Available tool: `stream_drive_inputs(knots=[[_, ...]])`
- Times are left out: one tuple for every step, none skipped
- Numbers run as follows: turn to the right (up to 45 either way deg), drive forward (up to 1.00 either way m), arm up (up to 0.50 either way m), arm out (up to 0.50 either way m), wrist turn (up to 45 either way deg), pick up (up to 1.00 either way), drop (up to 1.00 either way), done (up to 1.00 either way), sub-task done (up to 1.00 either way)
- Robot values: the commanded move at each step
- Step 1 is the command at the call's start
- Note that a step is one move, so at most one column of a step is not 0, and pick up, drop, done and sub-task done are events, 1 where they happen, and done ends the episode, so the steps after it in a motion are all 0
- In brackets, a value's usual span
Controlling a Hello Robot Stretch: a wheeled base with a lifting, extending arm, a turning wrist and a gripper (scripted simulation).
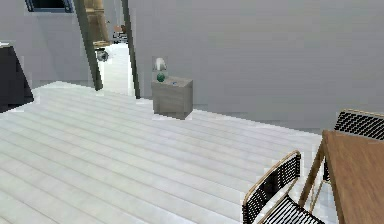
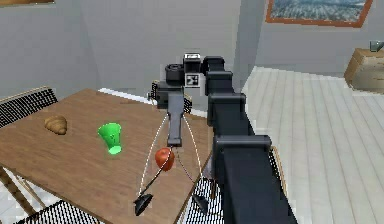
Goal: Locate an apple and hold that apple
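Our end effector (image 2: 171,206) shows in the arm side view at the far end of the dark arm (image 2: 240,150). Its dark body is at about 7 o'clock of the two white marked squares (image 2: 192,62), and its two thin fingers (image 2: 143,207) run down toward 6 o'clock over the wooden bench (image 2: 60,165). A small red round thing, which we take for the apple (image 2: 165,158), appears between those fingers with the bench top behind it. Because the bench lies behind it, we cannot tell whether the end effector holds anything, nor whether it touches the apple.

On the same bench, a bright green cup (image 2: 110,137) stands at about 10 o'clock of the apple, near it but apart. A brown lump (image 2: 57,125) lies farther out the same way, well apart from the apple. A black mesh chair (image 2: 25,105) stands at the bench's 9 o'clock side. On the grey wall at 1 o'clock of the arm hangs a framed picture (image 2: 318,10), and pale plank floor (image 2: 320,130) spreads at 3 o'clock of the arm.

In the forward view we see a small grey cabinet (image 1: 175,98) against the wall at 12 o'clock, with a small green and white thing (image 1: 160,70) on top of it. An open doorway (image 1: 115,45) is at 11 o'clock. A wire-backed chair (image 1: 275,195) stands at 5 o'clock.
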Motion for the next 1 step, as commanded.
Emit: stream_drive_inputs(knots=[[0.0, 0.00, 0.00, 0.00, 45.0, 0.00, 0.00, 0.00, 0.00]])
